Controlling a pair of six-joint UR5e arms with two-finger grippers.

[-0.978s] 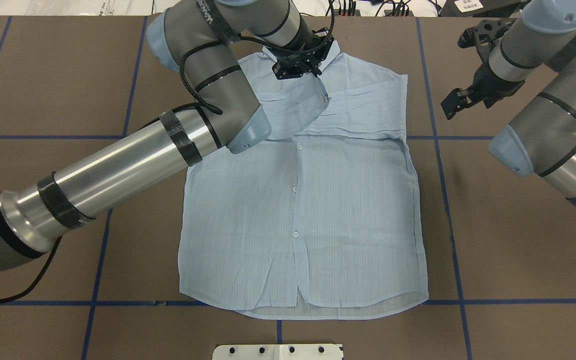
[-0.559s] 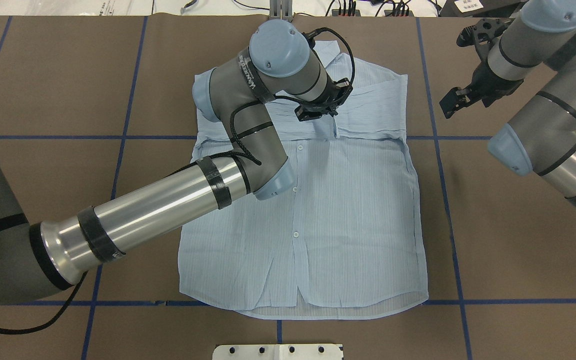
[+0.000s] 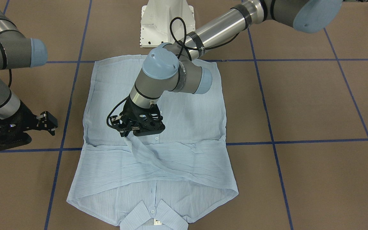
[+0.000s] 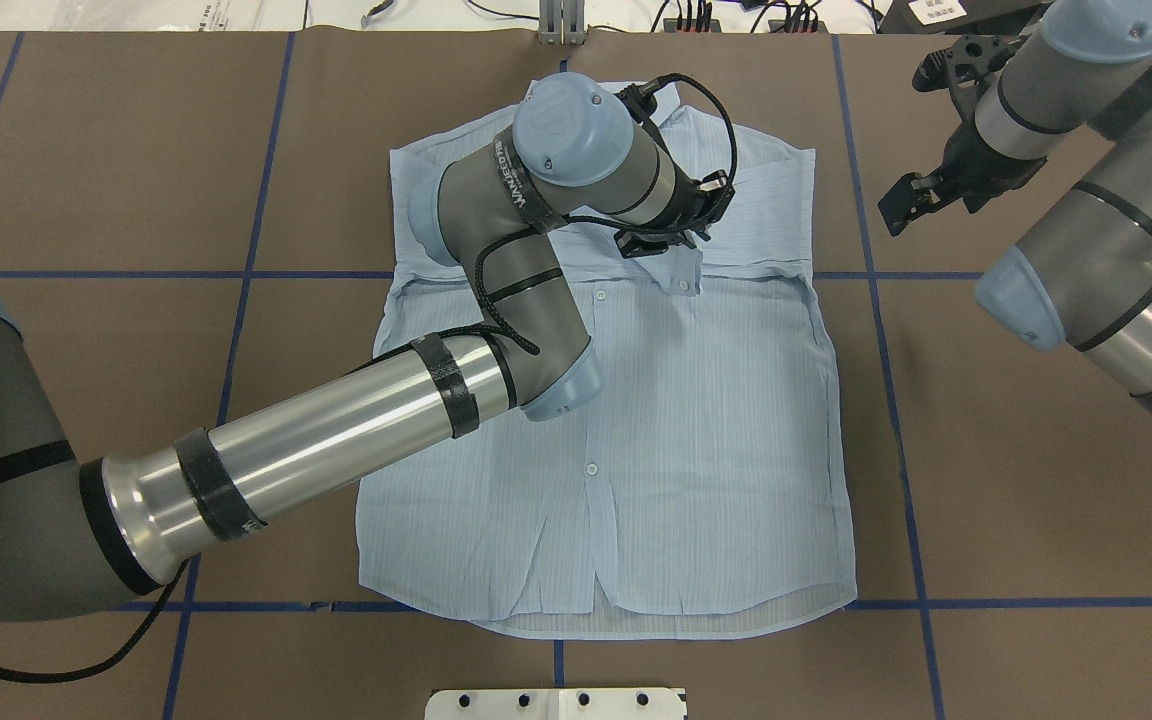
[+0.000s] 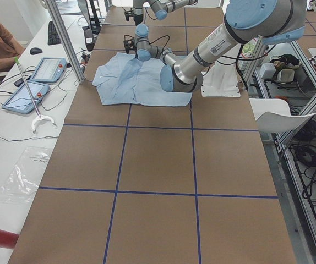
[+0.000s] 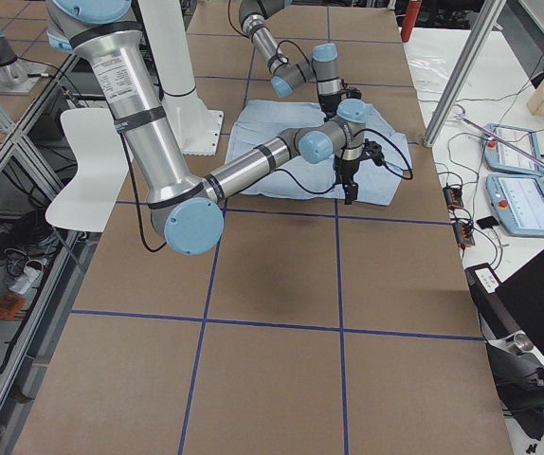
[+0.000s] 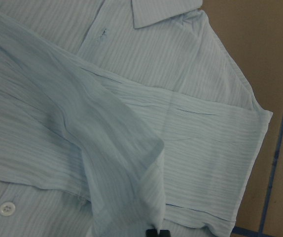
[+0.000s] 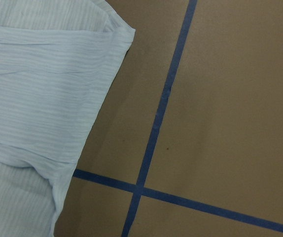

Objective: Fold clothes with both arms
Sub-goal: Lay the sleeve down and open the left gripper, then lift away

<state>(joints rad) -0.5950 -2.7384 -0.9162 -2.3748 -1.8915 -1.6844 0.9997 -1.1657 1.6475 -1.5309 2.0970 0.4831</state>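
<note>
Item: pale blue shirt [image 4: 696, 450], flat, buttons up, mid-table; one sleeve [image 3: 153, 161] being let go by the left gripper [image 3: 127, 134], carried this past second from the collar down across the chest, so that fold looks nearly laid; right gripper [image 4: 911, 200] beside the shirt, empty, opening unclear.

Shirt [image 4: 686, 450] on table [image 4: 1016, 500], left gripper [image 3: 128, 135] above its chest, sleeve [image 3: 158, 163] seemingly draped across, right gripper [image 4: 906, 205] well aside.

Pale blue shirt [image 4: 716, 450], flat, front up
</note>
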